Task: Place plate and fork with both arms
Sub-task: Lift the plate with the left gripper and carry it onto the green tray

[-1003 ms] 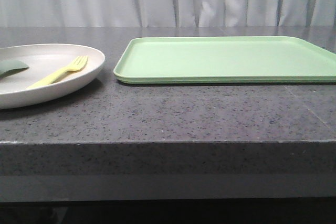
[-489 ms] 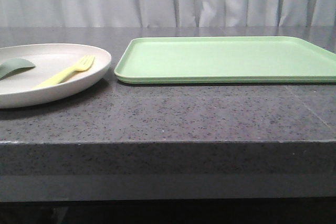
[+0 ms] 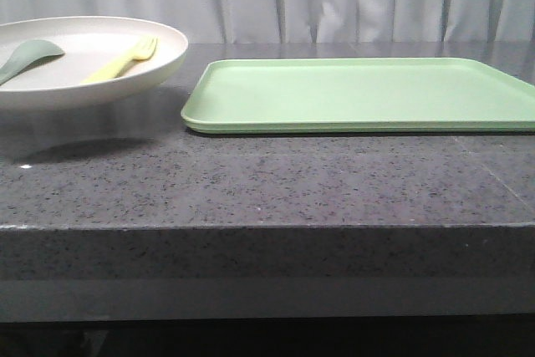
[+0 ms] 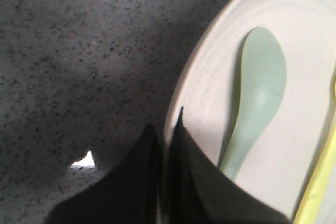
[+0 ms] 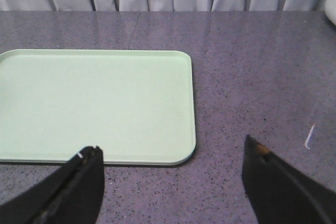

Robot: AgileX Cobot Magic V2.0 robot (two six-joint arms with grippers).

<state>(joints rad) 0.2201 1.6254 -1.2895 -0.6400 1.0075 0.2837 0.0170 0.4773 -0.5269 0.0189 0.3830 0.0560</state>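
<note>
The cream plate (image 3: 92, 60) hangs in the air above the dark counter at the far left of the front view, its shadow below it. On it lie the pale-yellow fork (image 3: 124, 59) and a teal-green curved piece (image 3: 29, 56). In the left wrist view my left gripper (image 4: 167, 129) is shut on the plate's rim (image 4: 210, 82), one finger over it and one under; the teal piece (image 4: 258, 98) and an edge of the fork (image 4: 321, 182) show there. My right gripper (image 5: 173, 153) is open and empty above the counter by the tray's corner. Neither gripper shows in the front view.
A flat light-green tray (image 3: 359, 94) lies on the counter at centre and right, also in the right wrist view (image 5: 94, 103). The speckled counter's front edge (image 3: 267, 227) runs across the front view. A grey curtain hangs behind.
The plate has risen off the counter with the fork and teal piece on it, and moved a little right toward the tray. The tray has not moved.
</note>
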